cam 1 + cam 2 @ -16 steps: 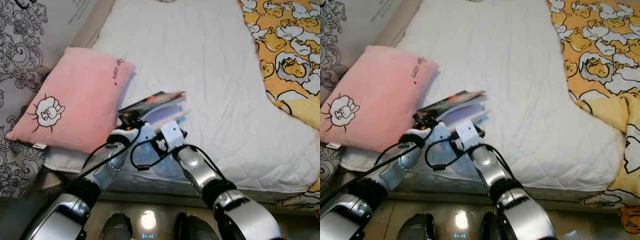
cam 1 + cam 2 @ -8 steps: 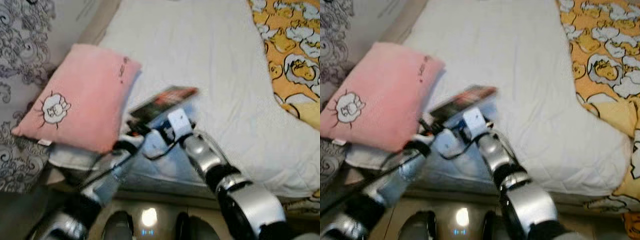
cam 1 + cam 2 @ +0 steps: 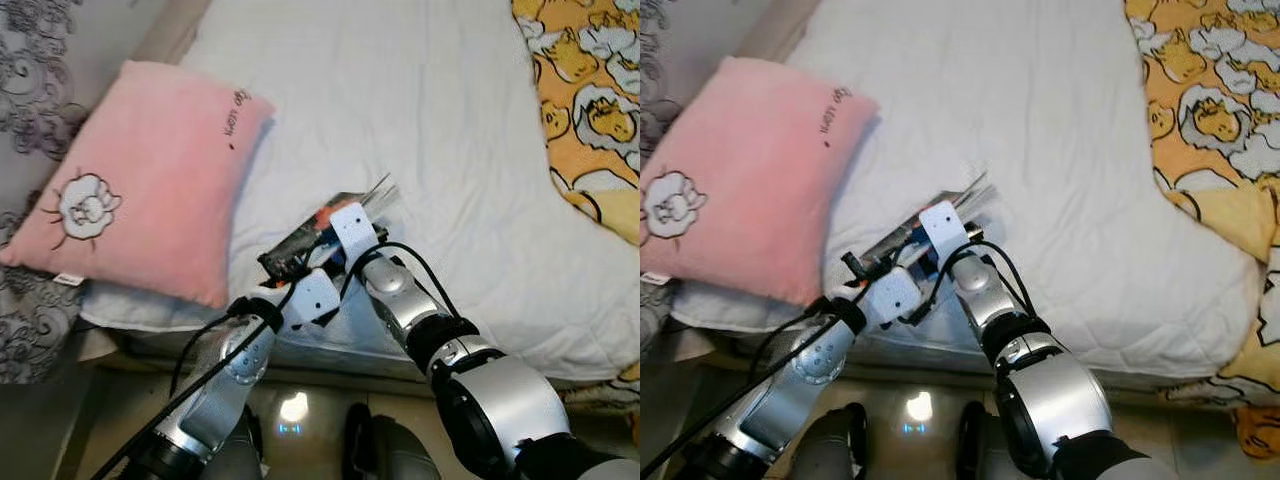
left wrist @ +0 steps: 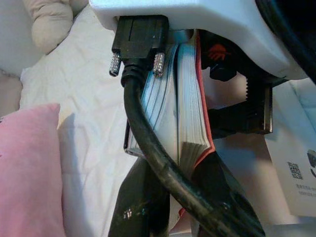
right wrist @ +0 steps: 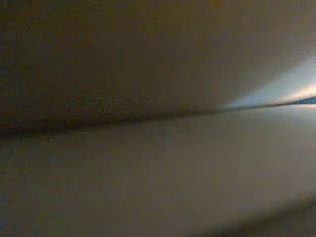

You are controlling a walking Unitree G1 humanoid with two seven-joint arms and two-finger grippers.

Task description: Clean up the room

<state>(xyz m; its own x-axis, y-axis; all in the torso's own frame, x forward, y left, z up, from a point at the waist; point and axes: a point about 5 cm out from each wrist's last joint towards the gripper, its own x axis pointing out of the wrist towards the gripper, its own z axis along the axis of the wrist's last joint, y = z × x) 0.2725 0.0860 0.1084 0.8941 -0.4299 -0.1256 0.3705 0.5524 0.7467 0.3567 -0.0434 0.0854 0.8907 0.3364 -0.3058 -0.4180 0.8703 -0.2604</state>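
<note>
Pinching the book on edge, both claws clamp it, spine running toward the pillow.

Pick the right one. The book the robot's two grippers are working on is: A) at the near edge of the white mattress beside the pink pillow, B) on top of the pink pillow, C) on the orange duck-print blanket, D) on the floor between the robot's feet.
A: the book sits at the near edge of the white mattress, right of the pink pillow, with the left gripper and right gripper at it.
</note>
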